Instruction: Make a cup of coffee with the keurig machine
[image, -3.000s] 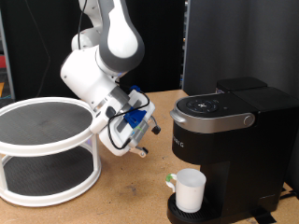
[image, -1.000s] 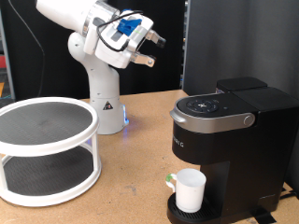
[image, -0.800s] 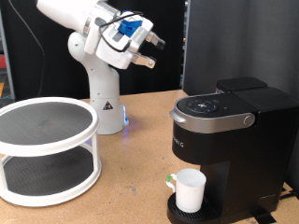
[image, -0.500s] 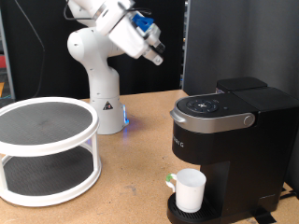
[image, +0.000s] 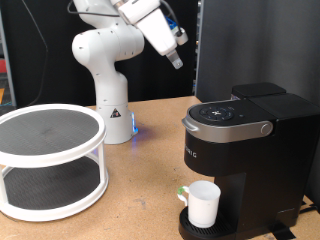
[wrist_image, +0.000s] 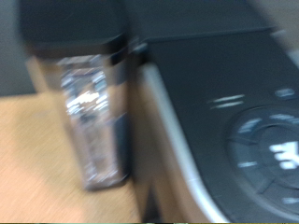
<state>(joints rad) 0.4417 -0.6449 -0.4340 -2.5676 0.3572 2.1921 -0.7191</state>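
While the arm reaches high across the exterior view's top, the claw (image: 178, 55) hangs in the air above and to the exterior view's left of the keurig machine (image: 245, 150), well apart from it and touching nothing. Nothing shows between its fingers, but whether it is released or clenched I cannot tell at this size. The keurig machine stands at the exterior view's right on the wooden table (image: 140, 190), its silver-trimmed lid down. The cup (image: 203, 203) sits upright on the drip tray at the machine's base, under the brew head, with a greenish mark by its rim on the exterior view's left side. A white two-tier round rack (image: 50, 160) stands on the table at the exterior view's left, and the arm's white base (image: 108, 90) rises behind it.

Through the wrist view everything is blurred. The machine's dark top with its round control panel (wrist_image: 271, 149) fills much of the picture, and its clear water tank (wrist_image: 89, 112) stands just beside that, over the wooden table. The claw's fingers do not show here.
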